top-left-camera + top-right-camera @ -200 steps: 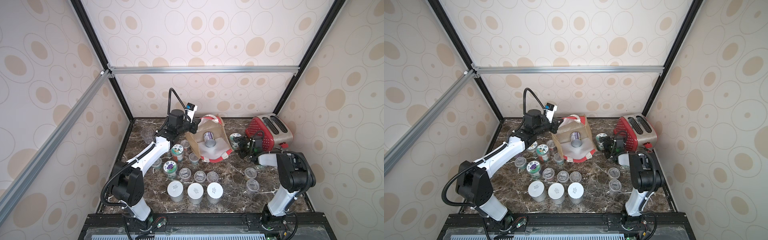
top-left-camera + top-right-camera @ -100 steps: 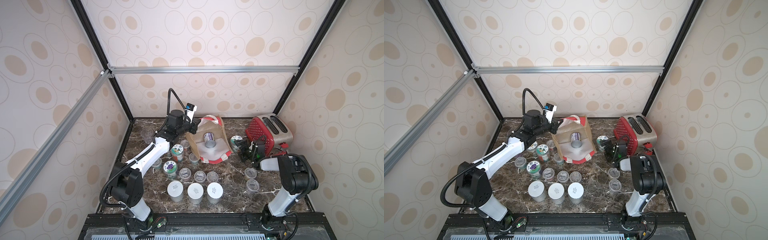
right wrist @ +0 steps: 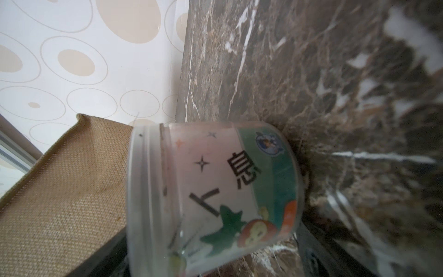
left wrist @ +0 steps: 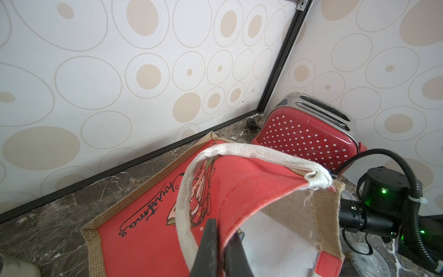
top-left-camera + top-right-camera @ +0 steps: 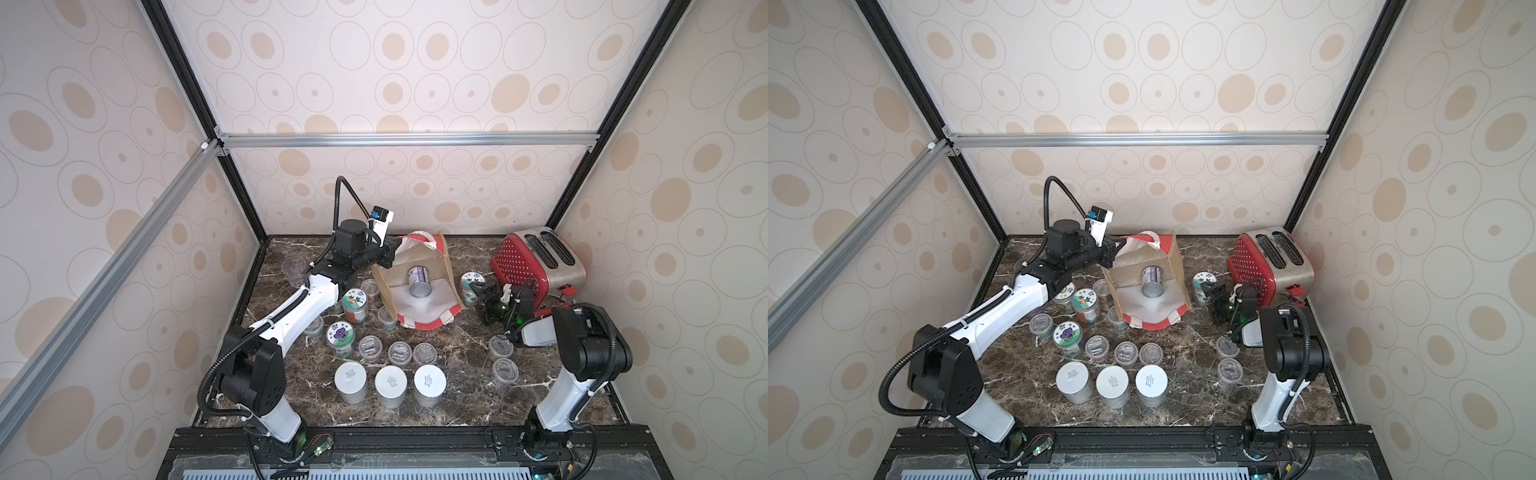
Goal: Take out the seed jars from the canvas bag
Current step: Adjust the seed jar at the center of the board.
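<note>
L gripper (image 4: 221, 242): clamped on canvas bag (image 5: 419, 307) rim. R gripper (image 5: 480, 291): agape by jar (image 5: 469, 282), bag's 3 o'clock; may be toppled if clipped.

left claw (image 4: 221, 231) partly cut off

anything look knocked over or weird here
The canvas bag lies tipped over, mouth toward the front, with one seed jar lying on its side inside. The left gripper pinches its red edge. Nothing looks spilled or broken.

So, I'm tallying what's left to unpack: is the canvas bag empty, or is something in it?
Not empty. Both top views show one seed jar lying inside the canvas bag, on its white lining.
</note>
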Motion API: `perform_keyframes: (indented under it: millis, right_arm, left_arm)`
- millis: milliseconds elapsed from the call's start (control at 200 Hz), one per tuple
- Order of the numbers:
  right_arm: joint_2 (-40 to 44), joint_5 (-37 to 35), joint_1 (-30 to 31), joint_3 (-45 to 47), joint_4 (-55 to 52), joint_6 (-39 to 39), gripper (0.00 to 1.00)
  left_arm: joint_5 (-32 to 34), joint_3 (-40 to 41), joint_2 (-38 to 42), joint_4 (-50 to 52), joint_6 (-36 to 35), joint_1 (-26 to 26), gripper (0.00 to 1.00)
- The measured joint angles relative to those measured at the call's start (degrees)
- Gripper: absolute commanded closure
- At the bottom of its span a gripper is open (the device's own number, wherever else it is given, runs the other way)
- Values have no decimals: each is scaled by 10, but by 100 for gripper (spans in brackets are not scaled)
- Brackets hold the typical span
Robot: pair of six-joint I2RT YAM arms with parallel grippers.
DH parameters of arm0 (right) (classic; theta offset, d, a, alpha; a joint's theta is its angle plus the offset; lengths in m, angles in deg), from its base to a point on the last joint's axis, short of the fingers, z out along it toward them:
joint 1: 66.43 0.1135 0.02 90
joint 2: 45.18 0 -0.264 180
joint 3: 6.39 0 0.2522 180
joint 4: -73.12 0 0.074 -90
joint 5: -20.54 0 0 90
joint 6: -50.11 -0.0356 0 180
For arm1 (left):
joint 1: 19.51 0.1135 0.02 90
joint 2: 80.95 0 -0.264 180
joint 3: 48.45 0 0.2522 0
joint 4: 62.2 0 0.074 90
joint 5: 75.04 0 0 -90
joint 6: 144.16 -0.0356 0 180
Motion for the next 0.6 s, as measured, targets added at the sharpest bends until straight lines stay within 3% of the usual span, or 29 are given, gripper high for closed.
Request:
perform_keyframes:
  millis: [430,600]
  right_arm:
    - [30,82,-34,-48,-174,91,0]
    - [85,87,-37,-61,-286,153,0]
  left_arm:
    - [-2,0,0,0,3,0,100]
    - [-2,0,0,1,5,0,100]
